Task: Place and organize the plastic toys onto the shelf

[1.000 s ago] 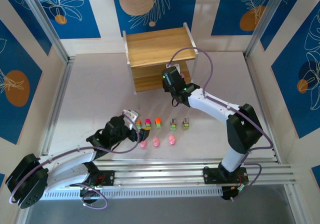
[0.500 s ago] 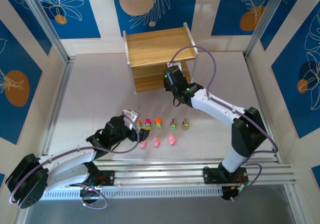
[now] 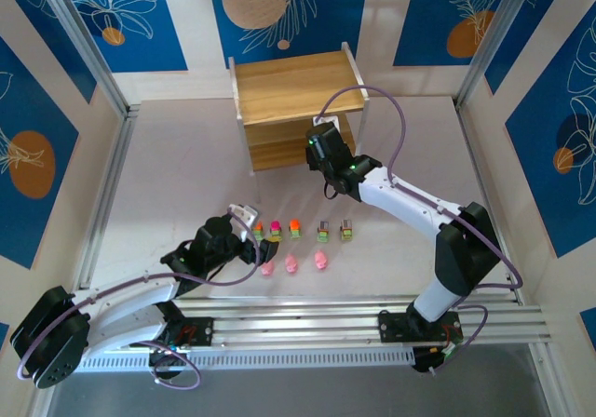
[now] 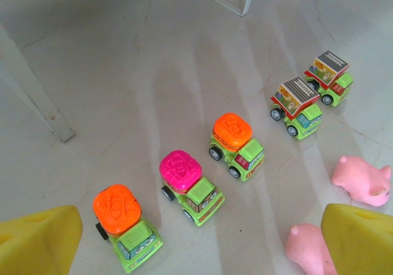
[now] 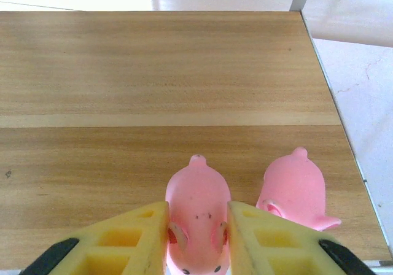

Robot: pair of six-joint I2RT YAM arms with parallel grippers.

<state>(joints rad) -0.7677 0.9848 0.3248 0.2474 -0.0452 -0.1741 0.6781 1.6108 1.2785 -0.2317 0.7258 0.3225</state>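
My right gripper is shut on a pink pig-like toy, its yellow fingers pressing both of the toy's sides. It holds the toy at the board of the wooden shelf, with a second pink toy just to the right on that board. From above, the right gripper reaches into the lower tier of the shelf. My left gripper hangs open over the table near three green cars, with an orange, a magenta and an orange top. Two grey-topped cars stand further right.
Three pink toys lie in a row on the table in front of the cars. A white shelf leg stands beyond the left gripper. Blue patterned walls and metal rails enclose the table.
The right gripper has risen a little and closed further on the pink toy. The left arm has barely moved.
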